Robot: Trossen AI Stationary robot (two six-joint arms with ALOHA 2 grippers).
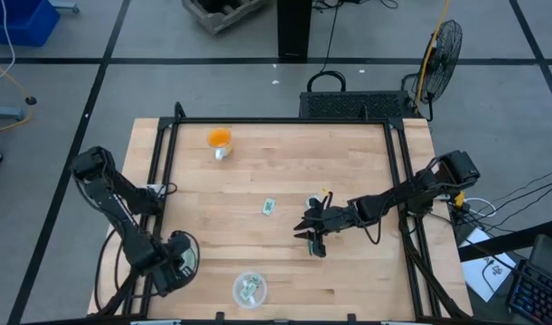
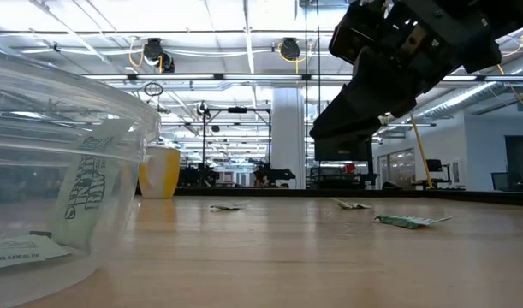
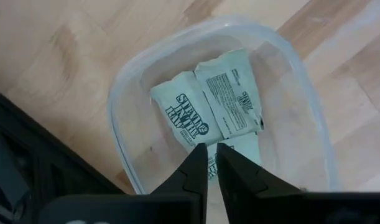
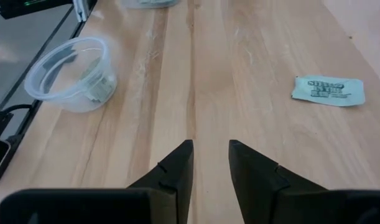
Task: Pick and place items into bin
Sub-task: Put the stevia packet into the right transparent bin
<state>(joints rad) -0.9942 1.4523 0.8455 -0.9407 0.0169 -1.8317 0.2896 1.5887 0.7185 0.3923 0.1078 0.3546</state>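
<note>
Bins (image 1: 249,289): two, clear, three packets (image 3: 209,106) inside one.
Loose packets: three (image 1: 268,207) beyond bins.
Right gripper (image 1: 309,236): jaws apart, empty.
Left gripper (image 3: 212,163): above bin, jaws nearly together.

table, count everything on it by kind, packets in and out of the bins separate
loose packets: 3
packets in the bins: at least 5 in sight, maybe more beneath
bins: 2
mug, orange inside: 1
total: at least 11
</note>
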